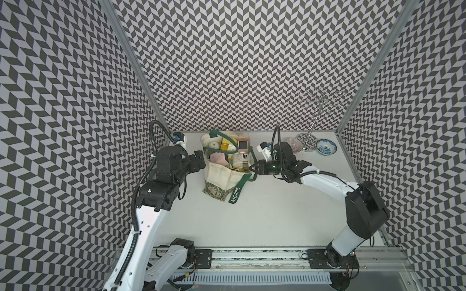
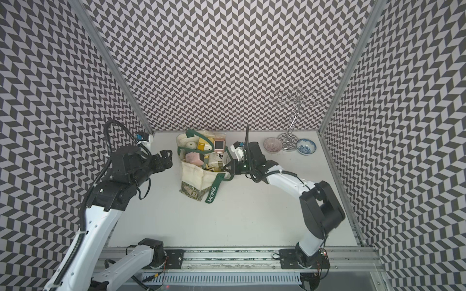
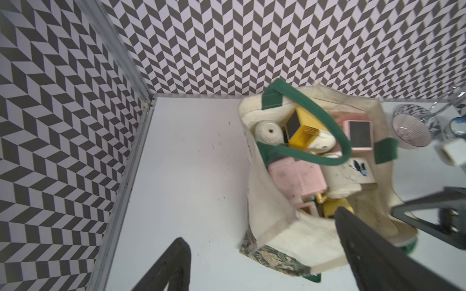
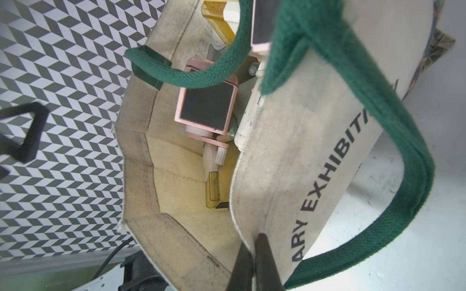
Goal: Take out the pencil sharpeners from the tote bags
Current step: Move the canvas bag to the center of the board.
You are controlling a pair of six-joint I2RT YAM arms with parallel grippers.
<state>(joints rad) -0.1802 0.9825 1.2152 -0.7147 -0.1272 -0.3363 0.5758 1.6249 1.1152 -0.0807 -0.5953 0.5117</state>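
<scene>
Centrally, the right gripper [image 4: 254, 241] pinches the rim of the cream canvas green-strapped tote bag [image 1: 219, 176] holding pastel plastic pencil sharpeners [image 1: 225, 146]. The left gripper [image 1: 200, 160] hovers spread beside it.

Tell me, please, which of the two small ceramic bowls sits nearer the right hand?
The pale pink ribbed bowl; the blue-and-white patterned bowl sits farther away, beyond the metal stand.

In the right middle of the frame, at the far end of the white bench [image 1: 277, 214], a shiny metal stand with looped arms and a round base [image 1: 305, 140] rises between a ribbed pink bowl [image 1: 293, 144] and a blue-and-white patterned bowl [image 1: 326, 147], before black-and-white chevron walls [image 1: 252, 63].
</scene>
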